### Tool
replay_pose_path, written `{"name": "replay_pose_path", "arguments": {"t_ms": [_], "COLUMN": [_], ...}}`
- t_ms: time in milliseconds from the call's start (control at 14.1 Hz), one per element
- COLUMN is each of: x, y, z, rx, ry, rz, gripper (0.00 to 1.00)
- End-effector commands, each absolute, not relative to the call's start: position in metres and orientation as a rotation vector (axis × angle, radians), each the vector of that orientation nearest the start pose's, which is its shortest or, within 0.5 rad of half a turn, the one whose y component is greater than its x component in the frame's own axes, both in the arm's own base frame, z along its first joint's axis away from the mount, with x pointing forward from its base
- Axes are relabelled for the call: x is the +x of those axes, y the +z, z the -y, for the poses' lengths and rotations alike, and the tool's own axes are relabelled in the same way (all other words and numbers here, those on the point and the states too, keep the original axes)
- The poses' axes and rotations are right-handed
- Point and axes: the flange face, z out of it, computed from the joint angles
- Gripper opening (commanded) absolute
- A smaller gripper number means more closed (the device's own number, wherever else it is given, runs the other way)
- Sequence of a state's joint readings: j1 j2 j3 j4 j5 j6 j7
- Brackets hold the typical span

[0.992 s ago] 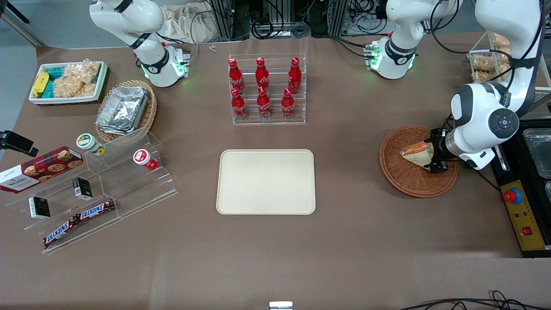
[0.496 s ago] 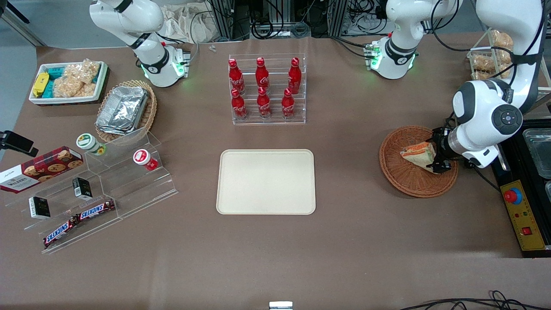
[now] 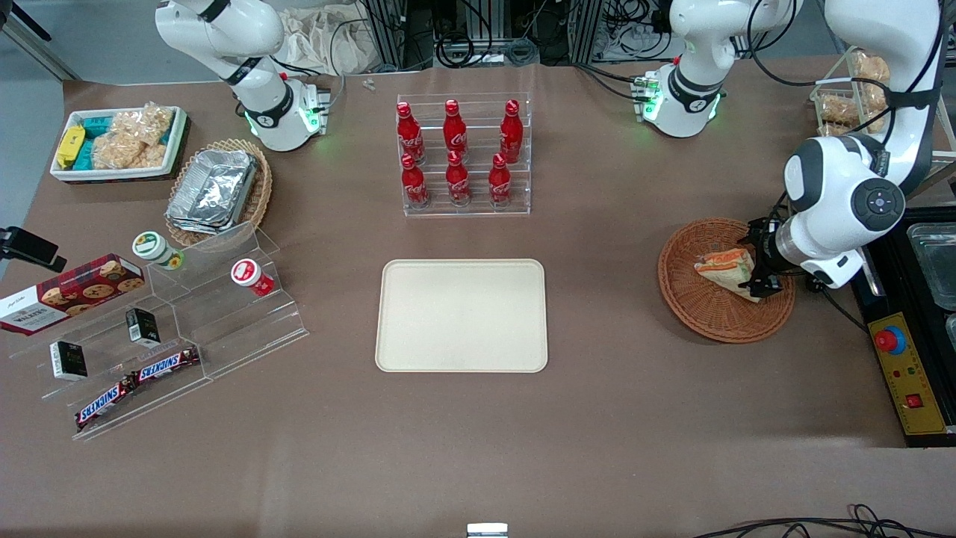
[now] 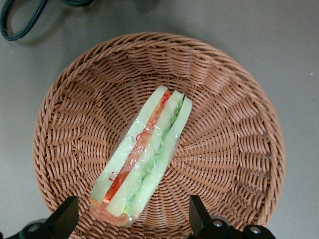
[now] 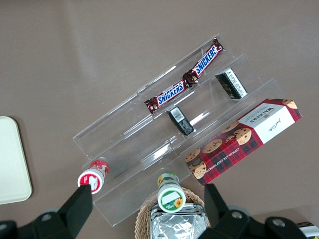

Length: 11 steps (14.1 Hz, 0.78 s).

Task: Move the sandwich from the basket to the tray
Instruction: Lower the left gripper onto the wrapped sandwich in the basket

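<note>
The sandwich (image 3: pixel 723 267) is a wrapped wedge of pale bread with red and green filling, lying in the round reddish-brown basket (image 3: pixel 691 314) toward the working arm's end of the table. My left gripper (image 3: pixel 759 261) hangs over the basket and is open, one finger on each side of the sandwich's wide end. In the wrist view the sandwich (image 4: pixel 144 159) lies slanted across the basket (image 4: pixel 229 119), and the gripper (image 4: pixel 133 215) straddles its end with both fingertips (image 4: pixel 198 213) apart from the wrap. The cream tray (image 3: pixel 461 315) lies bare at the table's middle.
A clear rack of red cola bottles (image 3: pixel 457 153) stands farther from the camera than the tray. A black box with a red stop button (image 3: pixel 890 340) sits beside the basket. Toward the parked arm's end stand an acrylic snack stand (image 3: pixel 172 329), a foil-container basket (image 3: pixel 216 190) and a white bin (image 3: pixel 116 142).
The left arm's wrist has risen slightly over the basket. The sandwich has stayed in place and the fingers have stayed open.
</note>
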<state>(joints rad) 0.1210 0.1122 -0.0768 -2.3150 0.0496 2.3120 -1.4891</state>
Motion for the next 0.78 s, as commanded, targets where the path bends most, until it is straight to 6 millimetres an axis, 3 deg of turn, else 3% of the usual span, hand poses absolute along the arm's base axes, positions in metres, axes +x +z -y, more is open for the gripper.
{"name": "replay_pose_path", "arguments": {"t_ms": [0, 142, 354, 425, 496, 567, 709], "x": [0.488, 0.490, 0.494, 0.495, 0.496, 0.497, 0.501], "y": [0.261, 0.241, 0.228, 0.227, 0.230, 0.235, 0.238], "z": [-0.019, -0.019, -0.019, -0.019, -0.019, -0.020, -0.017], "rx": [-2.241, -2.248, -2.257, -2.262, -2.267, -2.272, -2.301], "ry": [0.044, 0.043, 0.030, 0.028, 0.020, 0.009, -0.019], "rz": [2.106, 2.115, 2.126, 2.124, 2.125, 2.127, 2.087], "gripper": [1.00, 1.00, 0.99, 0.80, 0.38, 0.05, 0.00]}}
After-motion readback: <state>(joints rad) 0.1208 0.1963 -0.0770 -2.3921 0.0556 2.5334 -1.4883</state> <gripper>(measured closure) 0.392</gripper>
